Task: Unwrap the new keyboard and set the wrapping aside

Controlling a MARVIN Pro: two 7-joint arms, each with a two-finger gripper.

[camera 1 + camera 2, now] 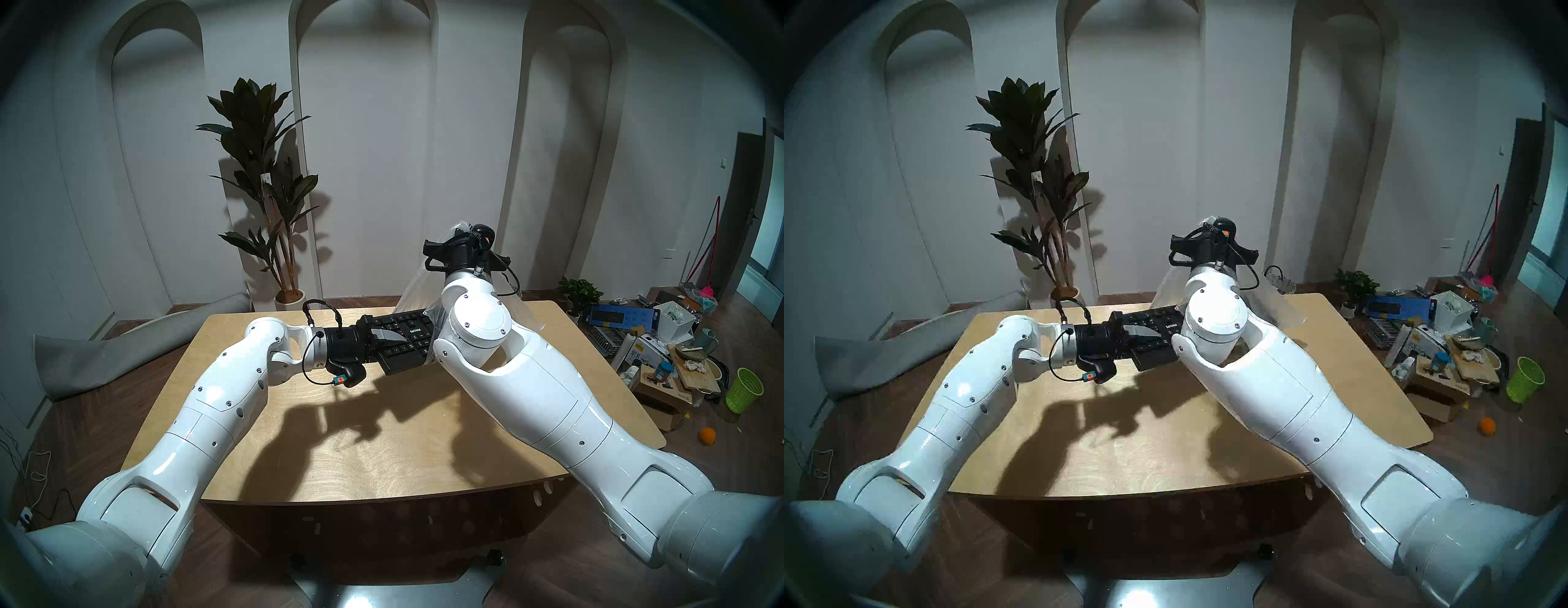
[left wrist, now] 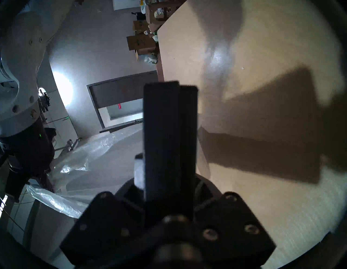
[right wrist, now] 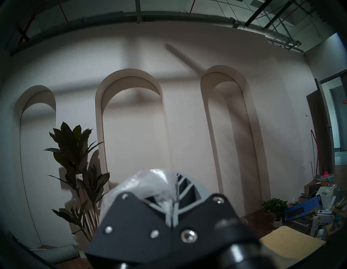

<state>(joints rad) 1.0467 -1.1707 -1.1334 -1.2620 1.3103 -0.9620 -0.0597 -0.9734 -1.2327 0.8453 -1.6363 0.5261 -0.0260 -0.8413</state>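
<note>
Wooden table (image 1: 424, 446); black keyboard (image 1: 407, 344), half-bagged

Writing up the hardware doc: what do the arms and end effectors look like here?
Both arms are glossy white, rounded shells with small dark screws. Each left end effector and right end effector sits on a black wrist housing with looped black cables. Fingers are grey, ribbed lattice. An orange-teal tag hangs under the left wrist.
</note>
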